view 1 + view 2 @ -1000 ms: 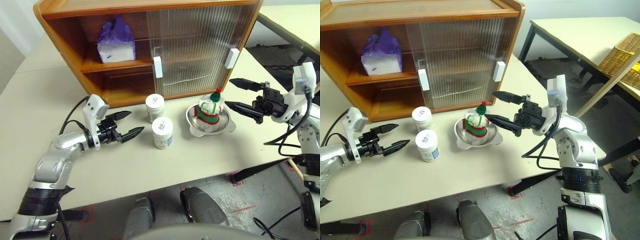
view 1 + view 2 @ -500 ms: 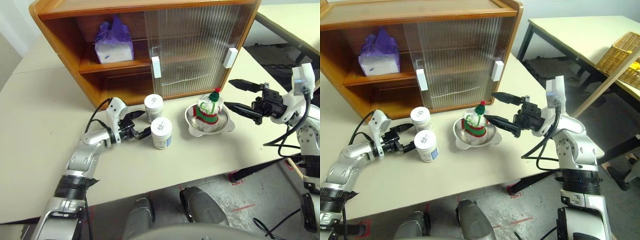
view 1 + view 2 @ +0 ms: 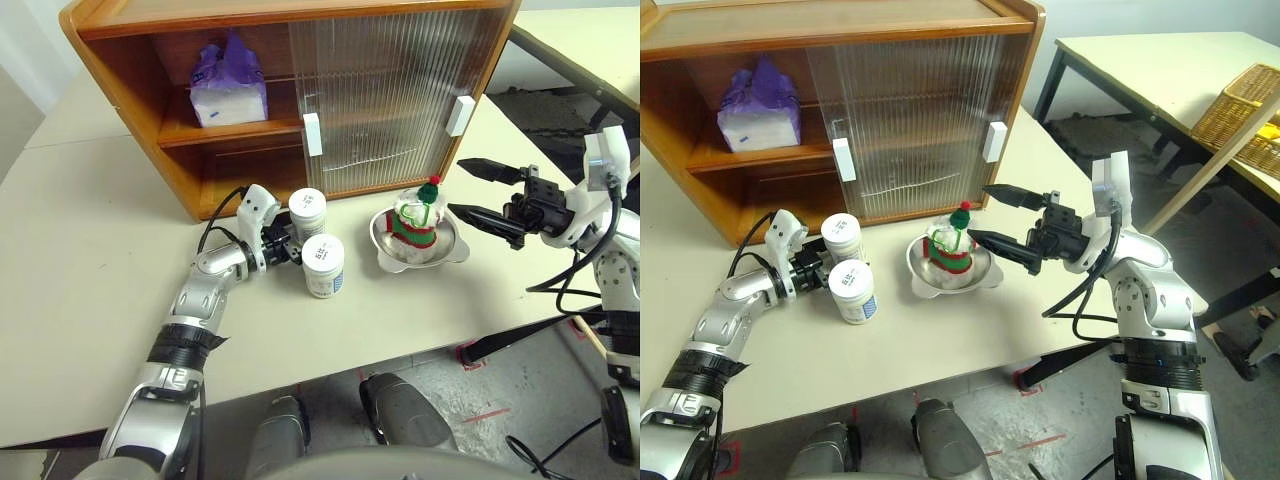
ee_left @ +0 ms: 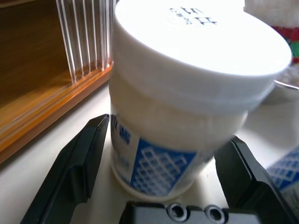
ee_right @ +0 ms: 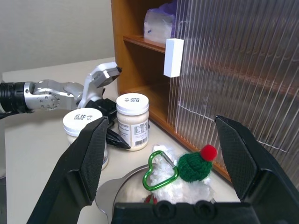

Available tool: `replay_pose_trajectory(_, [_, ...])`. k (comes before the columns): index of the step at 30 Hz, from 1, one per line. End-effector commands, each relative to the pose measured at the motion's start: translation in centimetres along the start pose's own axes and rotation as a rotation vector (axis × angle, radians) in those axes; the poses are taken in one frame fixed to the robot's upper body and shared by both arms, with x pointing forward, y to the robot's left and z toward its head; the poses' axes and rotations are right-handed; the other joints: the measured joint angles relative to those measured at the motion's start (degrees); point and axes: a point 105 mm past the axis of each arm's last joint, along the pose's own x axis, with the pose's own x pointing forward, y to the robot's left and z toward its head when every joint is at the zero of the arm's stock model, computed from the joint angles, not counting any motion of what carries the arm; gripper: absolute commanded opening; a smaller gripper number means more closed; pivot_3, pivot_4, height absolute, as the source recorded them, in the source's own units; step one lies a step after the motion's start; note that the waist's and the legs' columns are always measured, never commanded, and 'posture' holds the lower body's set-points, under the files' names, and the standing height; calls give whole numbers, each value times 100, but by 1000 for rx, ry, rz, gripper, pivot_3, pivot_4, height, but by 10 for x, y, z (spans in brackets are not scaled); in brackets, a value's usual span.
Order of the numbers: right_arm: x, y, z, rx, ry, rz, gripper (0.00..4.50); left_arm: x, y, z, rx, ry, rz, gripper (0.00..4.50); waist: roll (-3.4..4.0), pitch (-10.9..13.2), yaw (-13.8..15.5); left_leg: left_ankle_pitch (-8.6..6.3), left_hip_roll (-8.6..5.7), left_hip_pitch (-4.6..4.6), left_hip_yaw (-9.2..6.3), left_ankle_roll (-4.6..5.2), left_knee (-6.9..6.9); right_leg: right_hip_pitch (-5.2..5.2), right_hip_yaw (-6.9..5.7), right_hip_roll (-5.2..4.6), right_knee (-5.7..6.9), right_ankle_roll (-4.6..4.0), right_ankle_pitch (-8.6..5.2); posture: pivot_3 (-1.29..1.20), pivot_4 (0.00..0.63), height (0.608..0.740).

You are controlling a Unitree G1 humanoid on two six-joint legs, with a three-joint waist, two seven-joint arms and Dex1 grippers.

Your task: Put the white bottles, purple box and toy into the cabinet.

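So the left gripper (image 4: 163, 184) has slid in from about 8 o'clock and now straddles the bottle nearer the cabinet (image 3: 308, 212), fingers wide either side of it, nothing squeezed yet. I'd say a grab is next.

Count: two white bottles, the second one (image 3: 324, 265) at 5 o'clock of the first; one purple box (image 3: 230, 82) already on the upper shelf of the cabinet (image 3: 130, 90); one toy (image 3: 417, 218) sitting in one steel bowl (image 3: 445, 250). The right gripper (image 3: 478, 191) hangs spread open and empty at the toy's 3 o'clock.
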Motion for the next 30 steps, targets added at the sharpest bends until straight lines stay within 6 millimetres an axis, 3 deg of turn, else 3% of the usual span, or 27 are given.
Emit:
replay_pose_trajectory(1, [0,2,2,-8,1,5,4500,3,-6,-9,-32,39,-39,3566,0,0,0,0,-1,0,-1,1,1,2,0,0,0,2,0,-328,108,740])
replay_pose_trajectory(2, [0,1,2,-10,1,4,4500,2,-7,-11,-34,47,-45,3193,0,0,0,1,-2,0,-1,1,2,4,0,1,0,4,0,-332,107,740])
replay_pose_trajectory(3, [0,1,3,-11,1,3,4500,1,-7,-12,-36,54,-48,3090,0,0,-1,1,-5,2,-1,2,2,8,1,0,0,6,-1,-332,107,740])
replay_pose_trajectory(11, [-1,-1,3,-15,3,4,4500,-13,-1,-10,-33,51,-13,3090,0,0,-26,-3,-7,8,0,6,2,13,2,0,-1,7,-6,-325,105,740])
replay_pose_trajectory(17, [0,-1,3,-12,2,15,4500,-35,25,12,-37,-21,118,3090,-1,0,-57,-2,-6,10,1,6,2,12,2,2,0,9,-5,-315,104,740])
replay_pose_trajectory(24, [0,-1,3,-9,5,28,4500,-44,57,33,-37,-56,309,3090,-1,1,-12,12,-24,9,0,23,5,18,2,-3,1,11,3,-308,102,740])
replay_pose_trajectory(30, [1,0,3,-10,4,29,4500,-42,83,29,-21,-9,480,3090,-1,1,-6,15,-27,5,-1,28,11,18,3,-10,0,-36,37,-315,100,740])
